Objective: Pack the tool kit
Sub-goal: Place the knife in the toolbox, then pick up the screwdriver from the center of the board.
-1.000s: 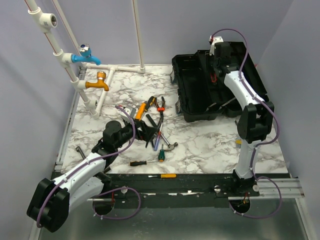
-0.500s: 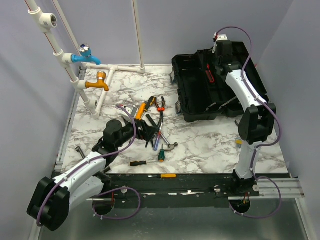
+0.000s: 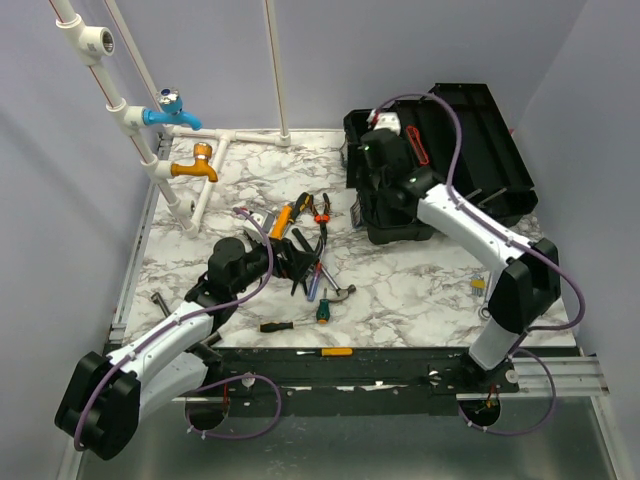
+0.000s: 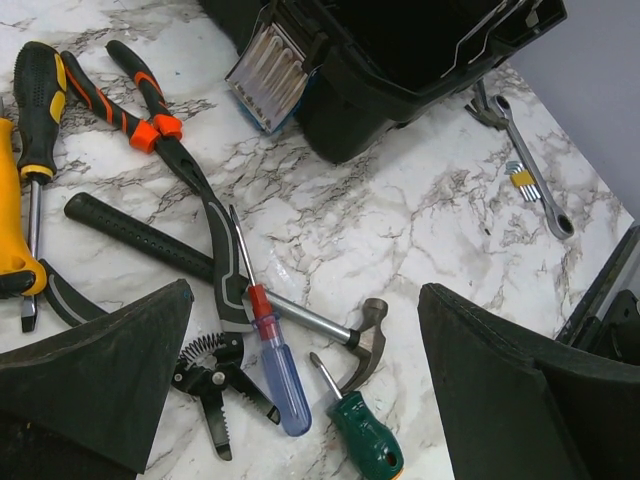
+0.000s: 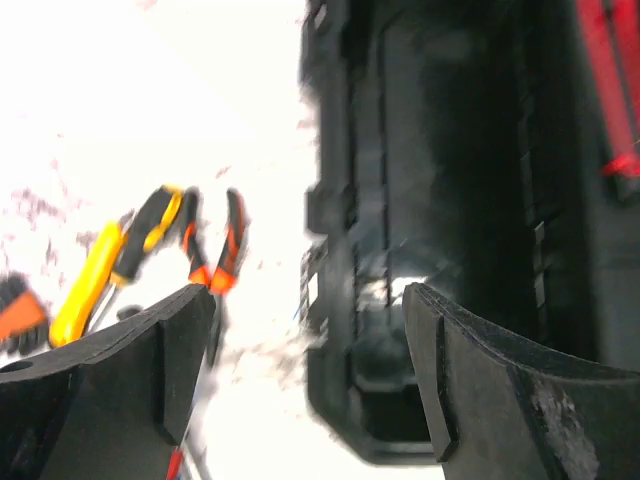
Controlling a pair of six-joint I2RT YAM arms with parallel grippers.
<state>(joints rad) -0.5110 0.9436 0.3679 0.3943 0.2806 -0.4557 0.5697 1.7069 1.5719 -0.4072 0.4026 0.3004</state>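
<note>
**Left tool** [image 4: 305, 295]: the fingers [image 4: 100, 380] are set wide apart, clamped on nothing, and held low over the loose hand tools on the marbled worktop [image 4: 420, 220]. Their roots are cut off by the lower frame edge.

- Below the tool are a hammer [image 4: 135, 232], with a blue-handled screwdriver [image 4: 278, 372] laid across its shaft, and a green-handled screwdriver [image 4: 365, 440].
- A black sprung cutter [image 4: 210, 375] is partly hidden by the left finger.
- Farther out lie orange-handled pliers [image 4: 150, 110].
- A yellow handle [image 4: 10, 215] is cut off at the frame edge and cannot be identified.
- A wrench [image 4: 535, 185] is seen beside the toolbox [image 4: 400, 70], with small hex keys [image 4: 520, 180] touching it.

**Right tool** [image 5: 308, 292]: the fingers [image 5: 470, 390] are parted, with nothing gripped, and held above the toolbox's left wall. This view is badly blurred.

**Toolbox**: it is placed open at the far right of the worktop, with the lid thrown back. The interior is dark, and its contents cannot be made out. The exception is a red object [image 5: 610, 80], blurred and cut off at the upper right.
</note>
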